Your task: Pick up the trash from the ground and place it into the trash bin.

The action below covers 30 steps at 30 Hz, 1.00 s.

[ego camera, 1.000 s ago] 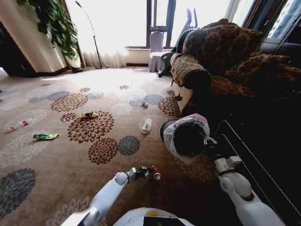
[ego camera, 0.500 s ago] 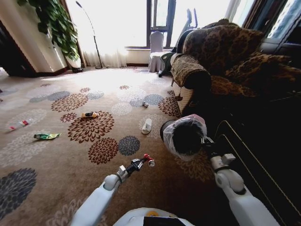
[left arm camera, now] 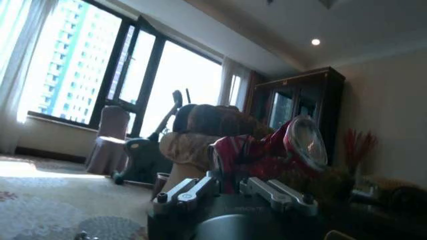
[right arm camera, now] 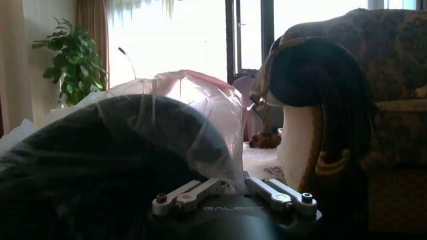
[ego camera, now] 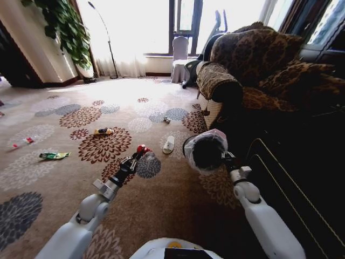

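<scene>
1. Two arms up over the carpet (ego camera: pixel 64 178). Left tool (ego camera: pixel 141 152) clenched on the small red can (ego camera: pixel 143 149), held in the air above the floral medallions, left of the trash bin (ego camera: pixel 205 152).
2. Left wrist view: can (left arm camera: pixel 280 150) sits between the tool's fingers (left arm camera: pixel 183 192).
3. Right tool (ego camera: pixel 226 159) holds the bag-lined trash bin tilted, mouth toward the robot, beside the sofa (ego camera: pixel 253 65); finger state — shut.
4. On the carpet: green wrapper (ego camera: pixel 53 156), yellow-orange wrapper (ego camera: pixel 102 131), white plastic bottle (ego camera: pixel 168 144), red-capped clear bottle (ego camera: pixel 21 142), near the left edge.
</scene>
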{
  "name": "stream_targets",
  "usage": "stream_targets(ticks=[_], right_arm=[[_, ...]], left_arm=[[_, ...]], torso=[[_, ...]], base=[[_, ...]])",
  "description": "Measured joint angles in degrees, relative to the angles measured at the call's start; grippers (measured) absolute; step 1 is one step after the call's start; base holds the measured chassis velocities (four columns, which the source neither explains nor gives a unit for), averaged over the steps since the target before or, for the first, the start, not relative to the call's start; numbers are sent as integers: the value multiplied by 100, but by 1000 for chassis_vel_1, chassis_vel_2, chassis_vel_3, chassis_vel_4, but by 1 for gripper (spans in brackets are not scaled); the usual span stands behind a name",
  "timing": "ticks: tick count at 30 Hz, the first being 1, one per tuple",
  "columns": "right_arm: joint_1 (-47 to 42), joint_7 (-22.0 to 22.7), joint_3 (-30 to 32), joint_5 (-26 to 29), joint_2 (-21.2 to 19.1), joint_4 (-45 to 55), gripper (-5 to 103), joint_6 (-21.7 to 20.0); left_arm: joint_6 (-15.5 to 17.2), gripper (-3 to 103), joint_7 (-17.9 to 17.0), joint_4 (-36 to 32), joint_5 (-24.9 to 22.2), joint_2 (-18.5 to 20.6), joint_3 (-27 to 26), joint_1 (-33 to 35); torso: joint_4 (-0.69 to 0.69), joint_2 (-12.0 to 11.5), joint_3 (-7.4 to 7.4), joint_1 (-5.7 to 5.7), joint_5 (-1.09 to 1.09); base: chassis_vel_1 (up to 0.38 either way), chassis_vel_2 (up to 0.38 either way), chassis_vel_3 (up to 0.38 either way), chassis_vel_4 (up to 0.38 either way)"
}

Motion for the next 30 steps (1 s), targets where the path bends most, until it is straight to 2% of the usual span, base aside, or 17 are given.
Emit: stream_targets(ticks=[1,3,4,5,6,7,8,10,11,13,15,18,21,24,25,28,30], right_arm=[[118,2,-182,-81,62,-118,0,47],[159,2,-275,-110,85,-139,0,51],[184,1,-390,-138,94,-138,0,51],[186,-2,-484,-164,89,-109,0,45],[186,-2,-484,-164,89,-109,0,45],[186,-2,-530,-177,82,-89,0,39],[183,-1,-651,-210,48,-32,0,21],[177,-1,-750,-241,24,14,0,8],[177,-1,-750,-241,24,14,0,8],[169,-1,-865,-298,-4,110,0,-8],[167,0,-889,-313,-9,131,0,-12],[148,-3,-1018,-485,-18,187,0,-5],[132,0,-1050,-553,2,188,0,9],[89,-1,-1146,-635,88,246,0,14],[89,-1,-1146,-635,88,246,0,14],[83,-1,-1225,-661,143,314,0,14],[83,-2,-1235,-661,152,324,0,13]], left_arm=[[261,10,-136,-411,-417,30,257,-42],[362,10,-184,-528,-465,51,398,-92],[363,10,-177,-484,-110,93,522,-193],[228,10,-96,-261,469,153,579,-311],[228,10,-96,-261,469,153,579,-311],[156,10,-46,-150,722,183,592,-364],[-47,10,113,150,1403,329,609,-510],[-184,10,223,376,1780,510,630,-662],[-184,10,223,376,1780,510,630,-662],[-372,10,416,720,2217,826,707,-1068],[-438,10,478,804,2349,903,729,-1205],[-743,10,823,1179,2943,1343,1008,-2066],[-903,10,966,1345,3176,1528,1240,-2494],[-1287,10,1298,1810,3662,1732,2125,-3515],[-1287,10,1298,1810,3662,1732,2125,-3515],[-1425,10,1456,2320,3900,1594,2934,-4378],[-1437,10,1468,2434,3949,1528,3083,-4552]], torso=[[1,0,0,0,-1],[2,0,0,0,0],[4,0,0,0,-1],[3,0,0,0,-1],[3,0,0,0,-1],[3,0,0,0,-3],[1,0,0,0,-8],[2,0,0,0,-3],[2,0,0,0,-3],[3,0,0,0,-3],[3,0,0,0,-4],[3,0,1,0,-3],[2,0,1,0,-2],[2,0,1,1,-3],[2,0,1,1,-3],[4,0,1,0,-3],[3,0,1,0,-3]], base=[[0,0,0,0],[0,0,0,0],[0,0,0,0],[0,0,0,0],[0,0,0,0],[0,0,0,0],[0,0,0,0],[0,0,0,0],[0,0,0,0],[0,0,0,0],[0,0,0,0],[0,0,0,0],[0,0,0,0],[0,0,0,0],[0,0,0,0],[0,0,0,0],[0,0,0,0]])
